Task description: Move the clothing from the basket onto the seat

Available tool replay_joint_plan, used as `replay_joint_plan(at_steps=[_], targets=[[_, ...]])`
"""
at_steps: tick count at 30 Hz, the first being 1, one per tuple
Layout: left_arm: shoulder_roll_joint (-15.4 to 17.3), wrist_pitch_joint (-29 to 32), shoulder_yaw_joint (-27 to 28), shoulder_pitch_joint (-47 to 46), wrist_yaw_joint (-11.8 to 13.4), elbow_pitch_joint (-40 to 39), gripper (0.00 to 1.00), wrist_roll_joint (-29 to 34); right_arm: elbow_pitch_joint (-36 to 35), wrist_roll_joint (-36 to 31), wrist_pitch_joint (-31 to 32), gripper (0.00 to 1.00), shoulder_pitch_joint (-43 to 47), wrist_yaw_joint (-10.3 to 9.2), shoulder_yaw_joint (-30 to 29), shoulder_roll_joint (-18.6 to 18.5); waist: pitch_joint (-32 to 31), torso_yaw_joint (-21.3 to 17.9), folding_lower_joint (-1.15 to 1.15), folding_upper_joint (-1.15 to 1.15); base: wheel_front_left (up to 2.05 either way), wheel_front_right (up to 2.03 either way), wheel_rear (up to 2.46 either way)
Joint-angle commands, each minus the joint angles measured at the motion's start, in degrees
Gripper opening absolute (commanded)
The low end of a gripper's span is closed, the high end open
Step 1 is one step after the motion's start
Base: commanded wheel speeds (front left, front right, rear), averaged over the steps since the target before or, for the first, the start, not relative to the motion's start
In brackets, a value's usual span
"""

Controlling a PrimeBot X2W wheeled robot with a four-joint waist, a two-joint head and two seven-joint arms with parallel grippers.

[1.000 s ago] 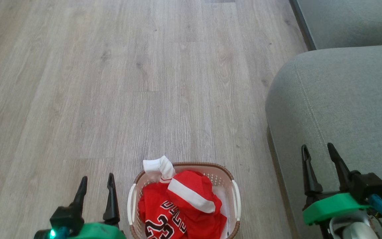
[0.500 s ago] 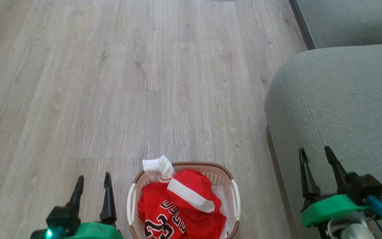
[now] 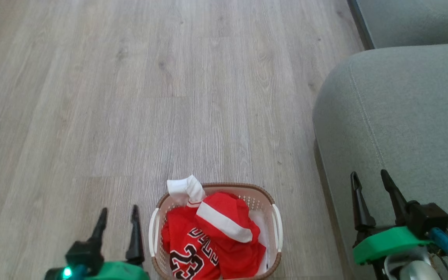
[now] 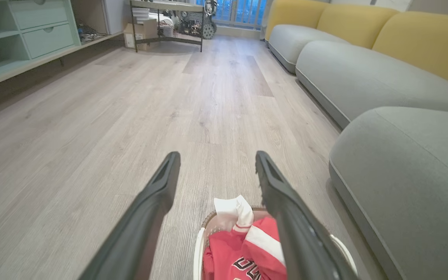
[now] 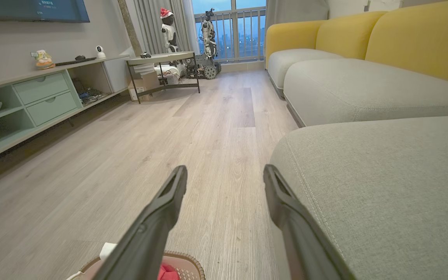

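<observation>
The cream basket point(image 3: 274, 229) with a brown rim sits on the floor at the bottom centre of the head view. In it lie the red jersey point(image 3: 187, 252) with number 23, a white sleeve point(image 3: 185, 189) draped over the rim, and the red white-trimmed shorts point(image 3: 228, 221). My left gripper point(image 3: 118, 214) stands open just left of the basket, empty. My right gripper point(image 3: 368, 178) stands open above the grey-green seat point(image 3: 410, 116), empty. The left wrist view shows the basket point(image 4: 198, 249) and clothing point(image 4: 247, 245) between my fingers point(image 4: 158, 194). The basket's rim point(image 5: 187, 264) shows in the right wrist view.
Pale wood floor point(image 3: 130, 97) stretches ahead and to the left. A second grey cushion point(image 3: 414, 19) lies beyond the seat, with yellow backrests point(image 5: 422, 42). A low green shelf unit point(image 5: 33, 97) and a metal side table point(image 5: 161, 70) stand far off.
The head camera has tilted slightly, so the basket sits a little higher in the picture. My left gripper has shifted a little right, closer to the basket. The right gripper has barely moved.
</observation>
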Motion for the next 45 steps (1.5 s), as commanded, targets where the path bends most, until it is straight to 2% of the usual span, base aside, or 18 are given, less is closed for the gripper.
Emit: replay_joint_plan(at_steps=[1,11,16,17,21,30,41,45], targets=[[-0.25,-0.71,0.94,-3.57,-0.53,-0.83,1.00,1.09,-2.18,0.18,-0.37,1.00,-2.97,-0.01,1.44,-0.61,0.92,0.03,0.00,0.00,0.00,0.00,0.00],[-0.26,-0.71,-4.86,-12.86,-3.47,9.31,1.00,4.07,-4.34,-0.44,-0.37,1.00,-7.46,-0.01,-1.21,-0.61,10.32,-0.84,0.00,0.00,0.00,0.00,0.00],[-0.26,-0.71,-8.54,-20.74,-5.12,18.42,1.00,5.64,-5.75,-0.41,-0.37,1.00,-11.37,-0.01,-1.94,-0.61,17.94,-2.04,0.00,0.00,0.00,0.00,0.00],[-0.26,-0.71,-9.96,-24.11,-5.52,22.68,1.00,5.94,-6.29,-0.34,-0.37,1.00,-13.24,-0.01,-1.87,-0.61,21.11,-2.79,0.00,0.00,0.00,0.00,0.00],[-0.26,-0.71,-12.97,-30.53,-6.02,30.42,1.00,6.30,-7.33,0.09,-0.37,1.00,-17.07,-0.01,-1.37,-0.61,26.96,-4.77,0.00,0.00,0.00,0.00,0.00],[-0.26,-0.50,-19.89,-41.09,-7.39,45.78,1.00,6.52,-9.31,1.04,-0.37,1.00,-22.65,-0.01,-0.52,-0.61,37.28,-8.51,0.00,0.00,0.00,0.00,0.00],[-0.26,-0.61,-23.76,-48.34,-5.69,55.15,1.00,5.53,-10.92,2.47,-0.37,1.00,-24.88,-0.01,-0.07,-0.61,44.45,-11.10,0.00,0.00,0.00,0.00,0.00],[-0.26,-0.66,-23.85,-50.72,-2.66,57.26,1.00,5.76,-11.29,2.87,-0.37,1.00,-25.34,-0.01,-0.04,-0.61,45.97,-11.50,0.00,0.00,0.00,0.00,0.00]])
